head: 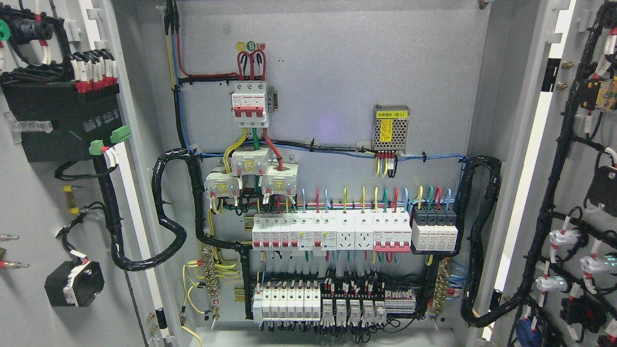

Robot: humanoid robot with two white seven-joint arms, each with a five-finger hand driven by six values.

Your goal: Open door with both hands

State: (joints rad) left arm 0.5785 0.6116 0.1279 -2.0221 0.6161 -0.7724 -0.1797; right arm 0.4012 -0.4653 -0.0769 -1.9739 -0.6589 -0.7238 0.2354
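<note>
Now both doors of the cabinet (482,144) stand wide open before me. The left door (29,193) fills the left edge of the view and the right door (583,193) fills the right edge, each one turned so that its inner face shows. Neither of my hands is in the view, so I cannot tell if the fingers are spread or curled.

On the inner face of the left door sits a black box (58,120) with red-capped wires on top and green plugs at its lower right corner. A thick black cable bundle (168,217) hangs from this door in a loop and goes into the cabinet. The right door carries black cable runs and several small white parts, near its lower half.

Inside, on the grey back panel (337,72), a white breaker with red levers (249,103) is mounted near the upper middle, with red, green and yellow wires under it. To its right is a small metal power supply with a yellow label (391,127). Below the middle runs a long row of white breakers (332,232), and just beside its right end is a block with black tops (434,230). Along the bottom edge of the panel is another row of white and black terminals (332,303). A second black cable bundle (477,241) curves down the right side of the cabinet.
</note>
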